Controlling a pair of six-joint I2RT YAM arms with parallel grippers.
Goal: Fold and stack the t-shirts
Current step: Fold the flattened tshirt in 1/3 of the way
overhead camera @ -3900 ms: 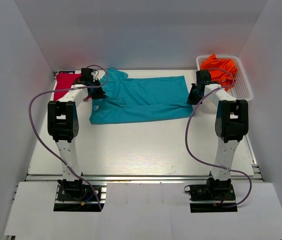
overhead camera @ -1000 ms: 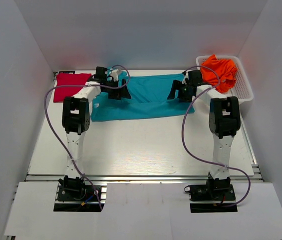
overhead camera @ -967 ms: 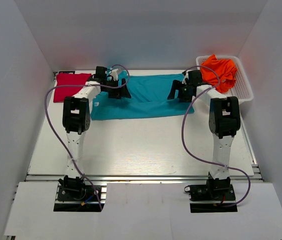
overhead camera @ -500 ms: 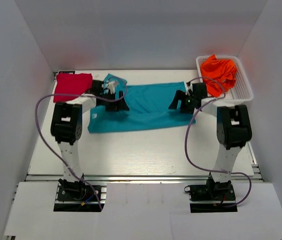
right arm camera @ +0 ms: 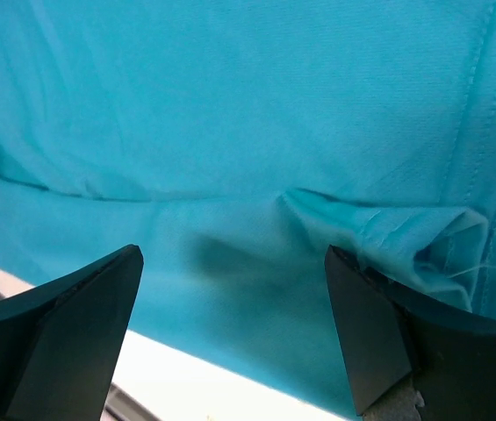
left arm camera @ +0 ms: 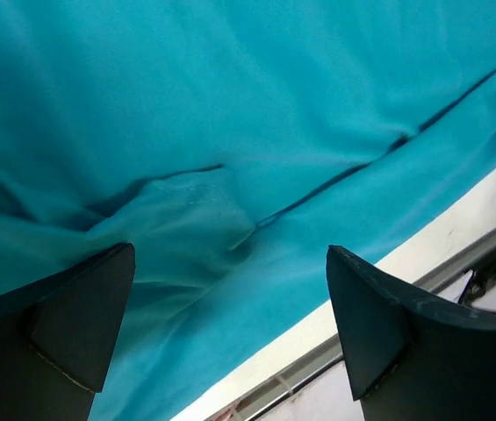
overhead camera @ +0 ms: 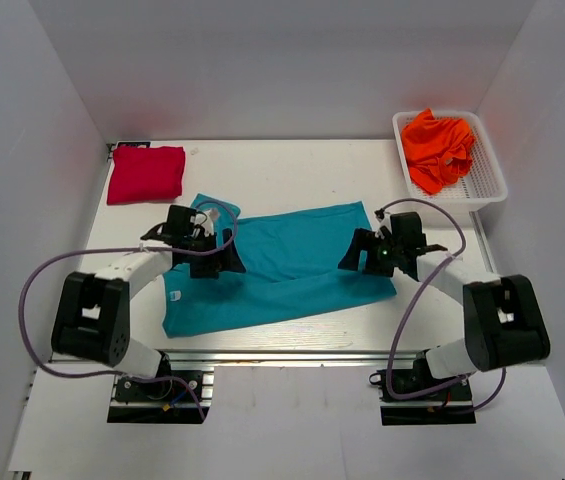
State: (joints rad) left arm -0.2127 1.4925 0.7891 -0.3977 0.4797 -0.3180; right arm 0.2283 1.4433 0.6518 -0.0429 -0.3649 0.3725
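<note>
Near front edge of table, between the two arms: teal tee, laid flat as a long band running L–R. Slightly skewed, L end nearer the front. Doubled over lengthwise, w/ a fold line showing in both wrist views.

L pincer low over L part of teal tee, pointing inward toward centre. Jaws wide apart, gripping nothing. In L wrist view, L pincer straight above the cloth. Teal tee fills nearly the whole view, w/ a small bunched-up ridge of fabric right between the two fingers. Strip of bare table at lower R. Whether tips touch cloth: cannot tell.

R pincer low over R end of teal tee, also pointing inward, facing L pincer across the shirt. Jaws wide apart too, nothing between them. In R wrist view, R pincer above teal tee. Crumpled hem corner just beside the R-hand finger, stitched seam running up the R edge. Bare table along bottom.

Elsewhere: red tee folded into a neat square at far L corner, well apart from both pincers. Orange tee bunched up in white basket at far R corner, untouched.
</note>
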